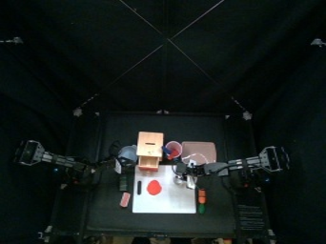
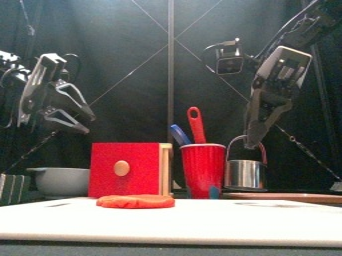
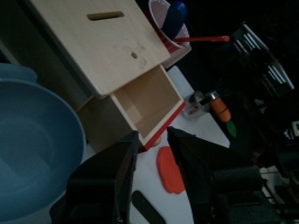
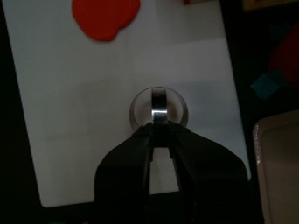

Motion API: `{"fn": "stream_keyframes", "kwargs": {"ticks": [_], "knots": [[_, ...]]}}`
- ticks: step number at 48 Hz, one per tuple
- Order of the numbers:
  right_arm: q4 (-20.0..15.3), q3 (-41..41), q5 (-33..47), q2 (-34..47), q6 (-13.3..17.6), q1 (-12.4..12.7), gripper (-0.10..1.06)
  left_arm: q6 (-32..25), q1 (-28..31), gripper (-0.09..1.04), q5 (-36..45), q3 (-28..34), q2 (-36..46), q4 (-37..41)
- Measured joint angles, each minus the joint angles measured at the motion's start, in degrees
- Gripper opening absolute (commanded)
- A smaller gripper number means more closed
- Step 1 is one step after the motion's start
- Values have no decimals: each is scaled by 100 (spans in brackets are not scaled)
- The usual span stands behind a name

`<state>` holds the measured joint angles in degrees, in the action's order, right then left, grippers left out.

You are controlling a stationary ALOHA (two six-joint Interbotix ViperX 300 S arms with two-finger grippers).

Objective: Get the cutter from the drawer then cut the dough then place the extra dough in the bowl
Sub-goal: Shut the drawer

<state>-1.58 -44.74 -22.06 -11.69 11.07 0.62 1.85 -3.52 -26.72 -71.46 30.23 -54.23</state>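
Black table (image 1: 95,214); white board (image 4: 70,131), red dough (image 2: 135,201); cutter (image 4: 158,105) in right hand (image 4: 156,129)

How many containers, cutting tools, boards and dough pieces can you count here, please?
Containers: 4 (wooden box, bowl, red cup, pink tray)
Cutting tools: 3 (blue knife, red knife, cutter)
Boards: 1 (white cutting board)
Dough pieces: 1 (red dough)
Total: 9

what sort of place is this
Probably a robot test booth staged as a toy kitchen: black curtains enclose a small table, and the right claw holds a metal cutter at a white cutting board bearing red dough.
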Motion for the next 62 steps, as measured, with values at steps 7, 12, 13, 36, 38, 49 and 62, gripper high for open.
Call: {"fn": "stream_keyframes", "kwargs": {"ticks": [7, 12, 13, 36, 38, 49, 62], "knots": [[0, 0, 0, 35, 0, 18, 78, -18, 9, 74, -9, 18, 0, 9], [18, 70, -105, 9, -26, 9, 78, -18, 88, 74, -18, 97, 88, 132], [35, 97, -141, -9, -35, 9, 78, -18, 105, 74, -18, 123, 123, 176], [800, 1230, 870, 598, -44, -9, 44, 0, 3032, 26, 44, 1512, -589, 1011], [853, 1459, 932, 844, -53, -18, 43, 0, 3138, 26, 88, 1714, -817, 1011], [1072, 2637, 571, 2101, -53, -132, 43, 0, 3384, 25, 800, 2988, -2593, 1063], [1529, 3674, -483, 2918, -62, -123, 43, 0, 3647, 25, 2276, 3700, -3182, 1063]]}}
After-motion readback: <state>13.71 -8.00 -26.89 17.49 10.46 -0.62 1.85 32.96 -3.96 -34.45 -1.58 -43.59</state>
